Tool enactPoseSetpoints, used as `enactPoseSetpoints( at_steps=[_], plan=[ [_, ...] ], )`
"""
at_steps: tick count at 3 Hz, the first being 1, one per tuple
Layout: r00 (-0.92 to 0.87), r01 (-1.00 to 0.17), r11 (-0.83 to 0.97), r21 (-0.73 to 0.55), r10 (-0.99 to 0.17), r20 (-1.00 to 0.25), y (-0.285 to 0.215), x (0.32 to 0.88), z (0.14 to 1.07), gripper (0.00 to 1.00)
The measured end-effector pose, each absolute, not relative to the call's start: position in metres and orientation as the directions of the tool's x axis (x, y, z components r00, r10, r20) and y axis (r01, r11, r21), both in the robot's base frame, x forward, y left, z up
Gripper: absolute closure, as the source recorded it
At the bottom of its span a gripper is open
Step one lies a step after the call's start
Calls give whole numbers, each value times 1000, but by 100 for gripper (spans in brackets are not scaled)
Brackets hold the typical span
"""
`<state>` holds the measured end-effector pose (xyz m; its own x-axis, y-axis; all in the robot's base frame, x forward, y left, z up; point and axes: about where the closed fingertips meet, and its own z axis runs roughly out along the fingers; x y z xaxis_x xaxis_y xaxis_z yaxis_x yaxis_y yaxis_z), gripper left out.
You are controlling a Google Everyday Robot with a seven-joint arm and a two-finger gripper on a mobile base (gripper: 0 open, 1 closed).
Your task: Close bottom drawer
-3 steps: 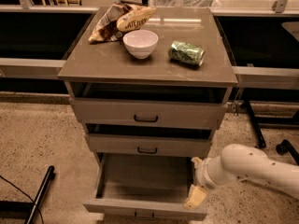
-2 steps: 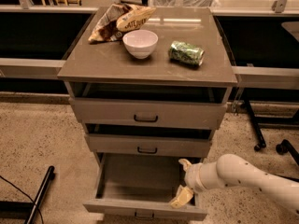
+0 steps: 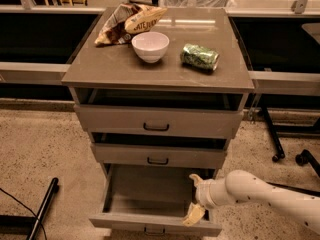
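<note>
- Wide-spread gripper [image 3: 189, 199] holding nothing, low in front of the cabinet, on a white arm [image 3: 265, 194] reaching in from the right
- One tan fingertip [image 3: 193, 177] up close under the middle drawer [image 3: 158, 155], the other down at the right end of the open drawer's front panel; contact with the panel impossible to judge
- Directly left of the gripper and beneath it, the bottom drawer [image 3: 125, 220]: pulled well out, floor bare where visible, small dark handle down and to the left
- Probably held open like this to set a finger or the wrist flat against the front rather than to grasp anything, since a push needs no grip
- Seemingly over the panel's top edge or just inside it, so likely in need of coming round to the outer face before any push inward
- Risk as judged: a finger trapped between panel and cabinet frame if pushed from here
- Higher above the gripper, the top drawer [image 3: 156, 121], a dark gap over its front as over the middle one
- Well above and to the left, on the taupe cabinet top [image 3: 100, 69]: a white bowl [image 3: 150, 46], a green can [image 3: 200, 57] on its side, a crumpled snack bag [image 3: 129, 21]
- Below and all around, a speckled floor [image 3: 40, 149]; far left, a dark bar [image 3: 42, 209]; to the upper right, castors [image 3: 300, 159] of some stand
- On both sides of the cabinet, dark recesses with pale rails
</note>
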<state>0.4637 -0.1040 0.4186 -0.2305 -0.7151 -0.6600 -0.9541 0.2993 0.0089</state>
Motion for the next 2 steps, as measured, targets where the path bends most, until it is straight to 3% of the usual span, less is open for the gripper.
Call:
enactPoseSetpoints(
  at_steps=[2],
  plan=[
    [-82,-993,115,-8,-759,-646,-129,452,314,0]
  ],
)
